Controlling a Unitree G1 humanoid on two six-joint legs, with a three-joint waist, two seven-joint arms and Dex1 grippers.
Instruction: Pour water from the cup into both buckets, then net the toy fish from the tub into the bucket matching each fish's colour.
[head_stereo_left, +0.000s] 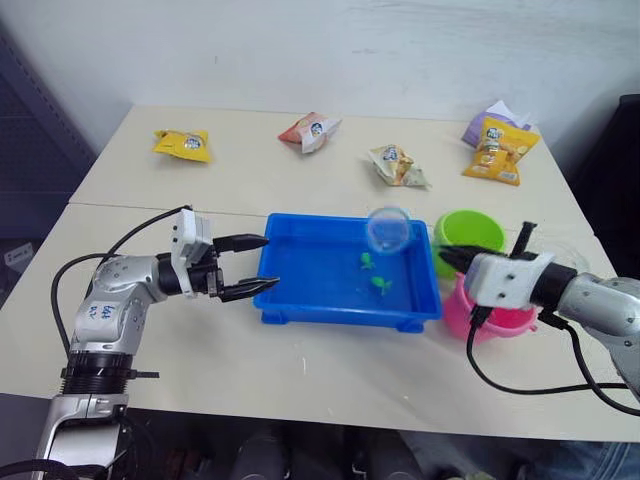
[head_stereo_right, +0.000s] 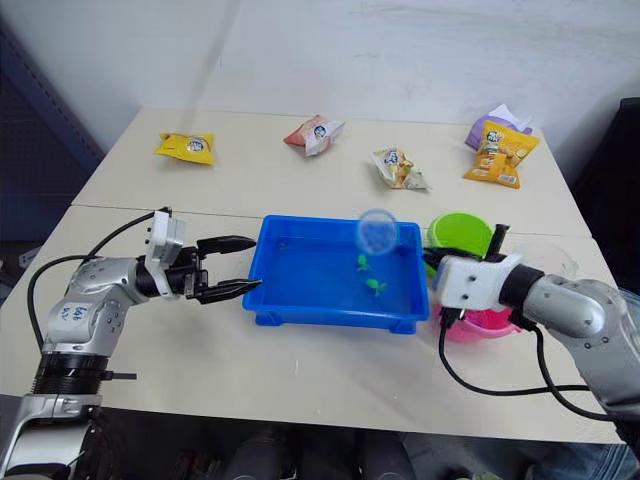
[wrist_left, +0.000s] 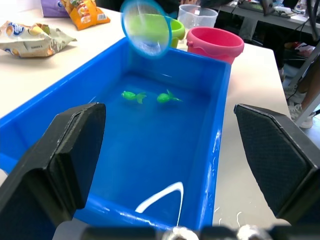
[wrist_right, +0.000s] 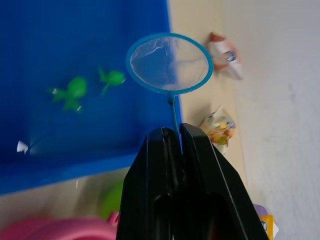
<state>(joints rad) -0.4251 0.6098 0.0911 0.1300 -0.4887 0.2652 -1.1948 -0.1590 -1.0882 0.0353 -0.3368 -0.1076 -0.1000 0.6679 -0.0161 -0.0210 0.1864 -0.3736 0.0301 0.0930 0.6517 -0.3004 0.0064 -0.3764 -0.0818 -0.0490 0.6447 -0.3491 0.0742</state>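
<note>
We see a glossy plastic tub (wrist_left: 220, 115), a fine mesh net (wrist_right: 169, 62), and matt black fingers (wrist_left: 60, 160).

The tub (head_stereo_left: 300, 300) is bright blue, holding two green toy fish (head_stereo_left: 374, 272). The net (head_stereo_left: 388, 228) has a light blue rim. One bucket (head_stereo_left: 470, 229) is lime green, the other (wrist_left: 215, 42) pink. The table (head_stereo_left: 250, 170) is pale beige. Snack packets (head_stereo_left: 183, 144) are yellow, orange and white.

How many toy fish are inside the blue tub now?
2. Both green, side by side in the tub, toward its bucket end: one fish, the other fish. No pink fish visible.
</note>
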